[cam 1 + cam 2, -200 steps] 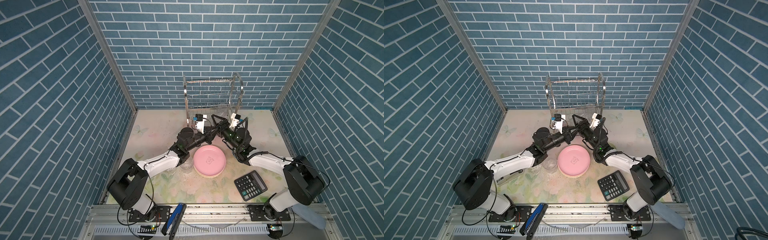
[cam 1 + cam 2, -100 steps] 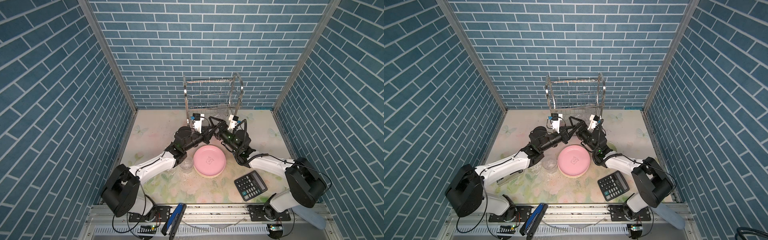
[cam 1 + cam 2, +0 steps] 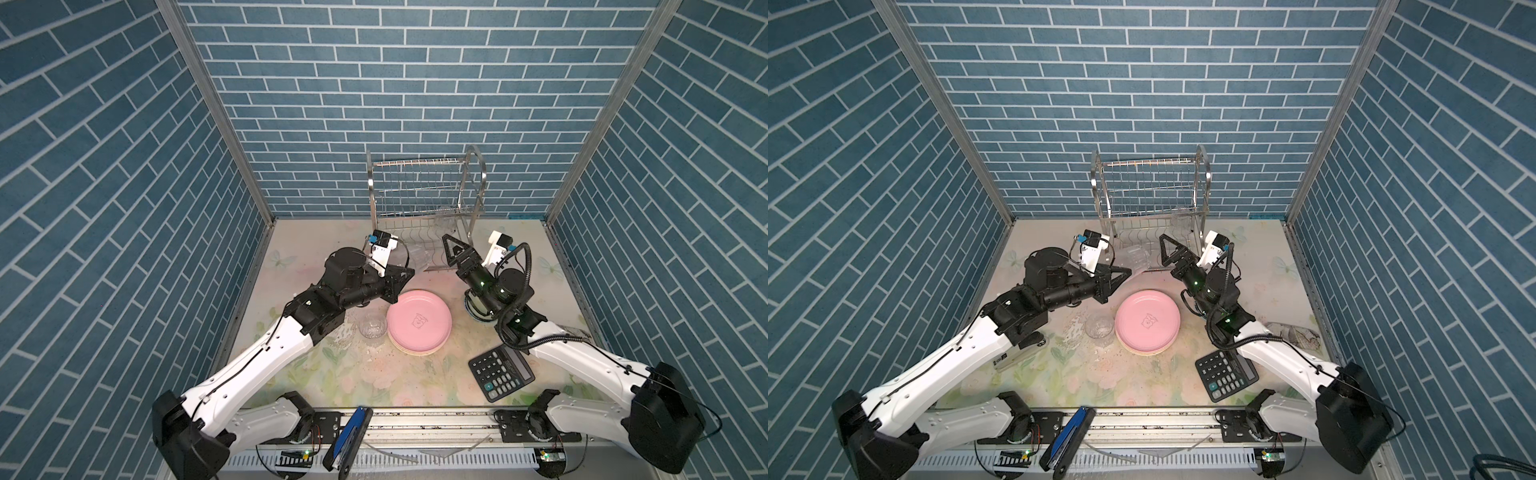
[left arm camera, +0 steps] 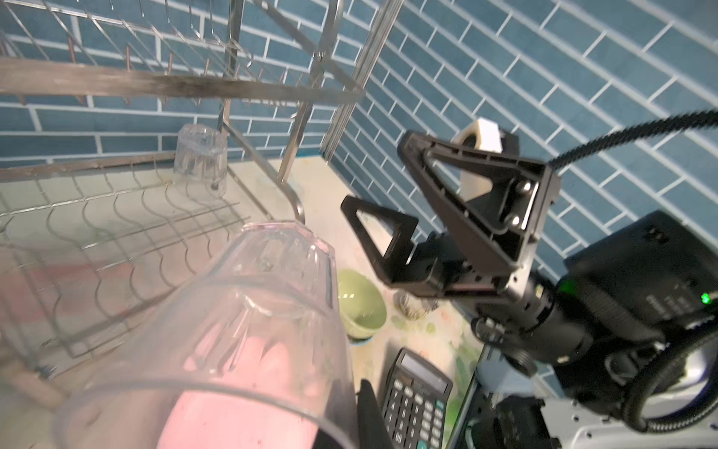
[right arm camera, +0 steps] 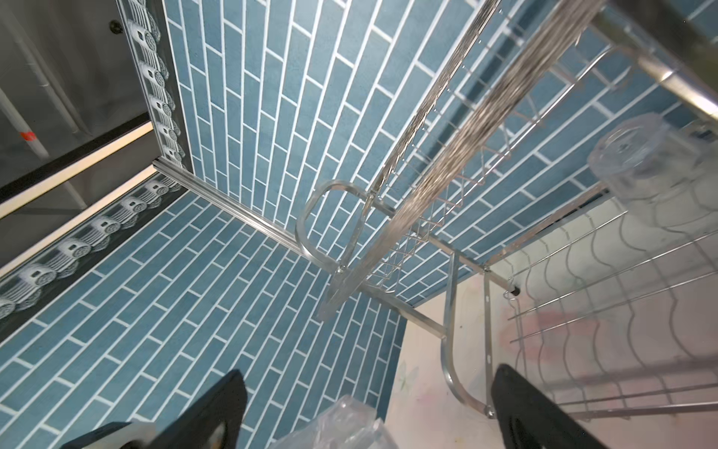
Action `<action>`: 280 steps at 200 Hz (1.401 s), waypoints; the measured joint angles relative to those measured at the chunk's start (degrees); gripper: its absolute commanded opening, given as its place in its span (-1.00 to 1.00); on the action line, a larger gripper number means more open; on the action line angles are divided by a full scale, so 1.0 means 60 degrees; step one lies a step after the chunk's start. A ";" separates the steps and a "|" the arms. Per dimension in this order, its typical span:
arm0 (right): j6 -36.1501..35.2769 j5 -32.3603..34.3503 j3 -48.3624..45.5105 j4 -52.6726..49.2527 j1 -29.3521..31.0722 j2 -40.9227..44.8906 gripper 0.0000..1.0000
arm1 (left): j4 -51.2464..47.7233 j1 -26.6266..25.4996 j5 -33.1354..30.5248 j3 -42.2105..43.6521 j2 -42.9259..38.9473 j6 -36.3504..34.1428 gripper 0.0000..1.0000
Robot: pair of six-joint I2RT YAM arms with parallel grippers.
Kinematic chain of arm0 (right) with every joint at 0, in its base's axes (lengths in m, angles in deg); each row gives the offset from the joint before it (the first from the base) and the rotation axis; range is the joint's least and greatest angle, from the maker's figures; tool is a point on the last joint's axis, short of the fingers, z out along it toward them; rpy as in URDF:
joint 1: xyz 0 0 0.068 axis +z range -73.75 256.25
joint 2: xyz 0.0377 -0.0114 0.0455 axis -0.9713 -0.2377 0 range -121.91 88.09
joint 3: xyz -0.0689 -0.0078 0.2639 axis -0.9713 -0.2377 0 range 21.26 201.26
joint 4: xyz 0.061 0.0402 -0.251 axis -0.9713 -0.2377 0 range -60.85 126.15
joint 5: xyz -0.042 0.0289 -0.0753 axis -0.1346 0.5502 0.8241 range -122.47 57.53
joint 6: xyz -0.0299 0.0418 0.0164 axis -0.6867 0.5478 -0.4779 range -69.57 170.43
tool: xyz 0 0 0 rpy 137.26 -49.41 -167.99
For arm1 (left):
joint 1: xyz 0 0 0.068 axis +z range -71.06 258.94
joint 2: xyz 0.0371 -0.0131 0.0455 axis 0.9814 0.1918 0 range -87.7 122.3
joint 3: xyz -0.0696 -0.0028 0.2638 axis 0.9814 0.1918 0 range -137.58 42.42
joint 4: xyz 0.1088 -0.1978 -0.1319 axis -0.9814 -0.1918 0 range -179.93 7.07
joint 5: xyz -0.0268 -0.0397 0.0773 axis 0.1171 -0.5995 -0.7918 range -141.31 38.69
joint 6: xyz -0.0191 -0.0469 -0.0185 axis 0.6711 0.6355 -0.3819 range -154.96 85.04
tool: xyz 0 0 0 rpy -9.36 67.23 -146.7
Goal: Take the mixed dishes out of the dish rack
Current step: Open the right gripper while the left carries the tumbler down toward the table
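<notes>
Since the two grippers met nose to nose in front of the dish rack (image 3: 424, 195) a second ago, they've split apart. The left gripper (image 3: 408, 273) has backed off toward the pink plate (image 3: 419, 320). Its jaws are pinched tight on the wall of the held glass (image 4: 241, 330) near the mouth. That glass is off the table and tilted on its side, base pointing at the rack's lower tier, just ahead of the front edge.

The right gripper (image 3: 452, 248) has gone from near-wide to fully spread. It grips nothing, sits clear of the glass, and has moved nearer the rack's right-hand leg.

Unchanged:
- The second glass (image 4: 200, 159) is upside down at the right end of the lower tier.
- The third glass (image 3: 372, 325) is upright on the table, just beside the pink plate's left edge.
- The pink plate tops a small stack of plates.
- The green bowl (image 4: 361, 303) is on the table under the right arm.
- The calculator (image 3: 500, 372) is front right, well apart from the rack.
</notes>
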 measured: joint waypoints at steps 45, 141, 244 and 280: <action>-0.0576 0.0477 -0.0186 -0.1035 -0.0087 0.0270 0.97 | -0.4561 -0.0550 -0.0703 -0.1344 -0.0302 -0.0674 -1.00; -0.0699 0.0408 -0.0186 -0.1450 -0.0248 -0.0237 0.97 | -0.8841 -0.3672 -0.2000 -0.0397 0.1020 -0.0495 -1.00; -0.0233 -0.0015 -0.0452 -0.1053 -0.0601 -0.0532 0.97 | -0.8109 -0.4044 -0.1712 -0.0153 0.3082 -0.0816 -1.00; -0.0124 -0.0175 -0.0452 -0.0933 -0.0612 -0.0849 0.97 | -0.7745 -0.4084 -0.1756 -0.0146 0.3745 -0.1071 -1.00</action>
